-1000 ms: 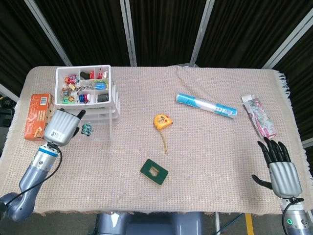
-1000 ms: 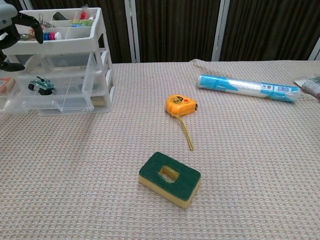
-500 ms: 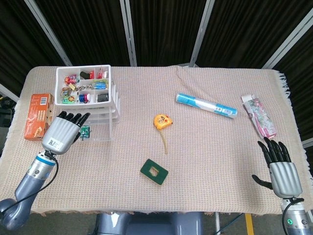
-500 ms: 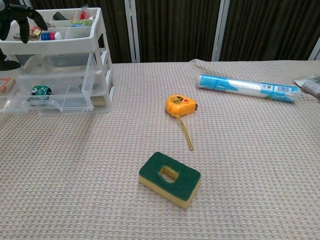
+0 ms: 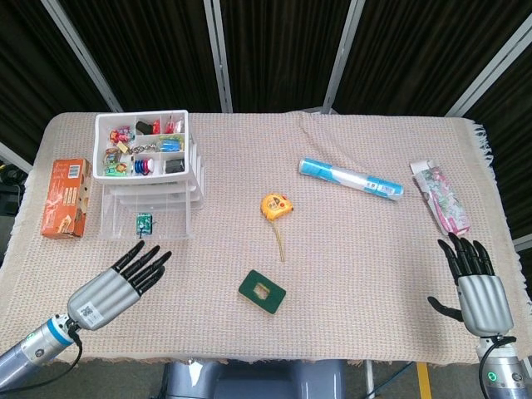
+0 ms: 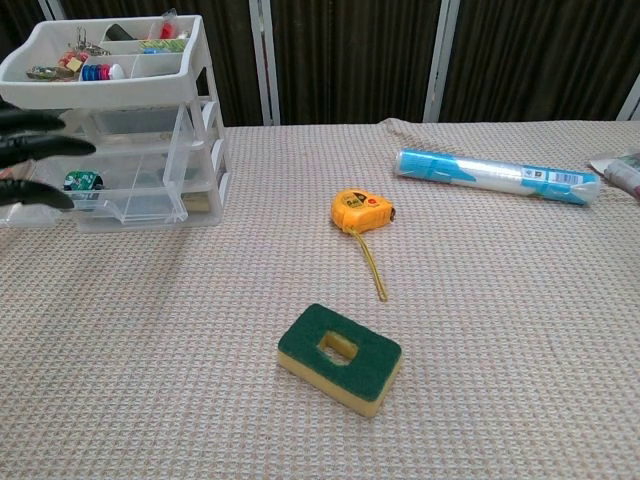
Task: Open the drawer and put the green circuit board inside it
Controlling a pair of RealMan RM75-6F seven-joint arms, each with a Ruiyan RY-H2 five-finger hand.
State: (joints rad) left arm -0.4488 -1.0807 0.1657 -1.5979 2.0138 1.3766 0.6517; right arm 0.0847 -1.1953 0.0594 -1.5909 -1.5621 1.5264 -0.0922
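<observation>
The small green circuit board (image 5: 144, 223) (image 6: 82, 182) lies inside the pulled-out clear drawer (image 5: 150, 225) (image 6: 130, 205) of the white drawer unit (image 5: 148, 166) (image 6: 115, 110). My left hand (image 5: 120, 281) hovers open near the table's front left, clear of the drawer, fingers spread; in the chest view only its dark fingertips (image 6: 35, 148) show at the left edge. My right hand (image 5: 478, 287) is held open above the front right corner, empty.
An orange tape measure (image 5: 275, 206) and a green sponge (image 5: 262, 291) lie mid-table. A blue and white tube (image 5: 351, 179) and a packet (image 5: 440, 198) are at the right. An orange box (image 5: 67, 198) sits left of the drawer unit.
My left hand let go of the circuit board into the drawer, then drew back toward the front edge of the table with fingers spread. The right hand stayed still.
</observation>
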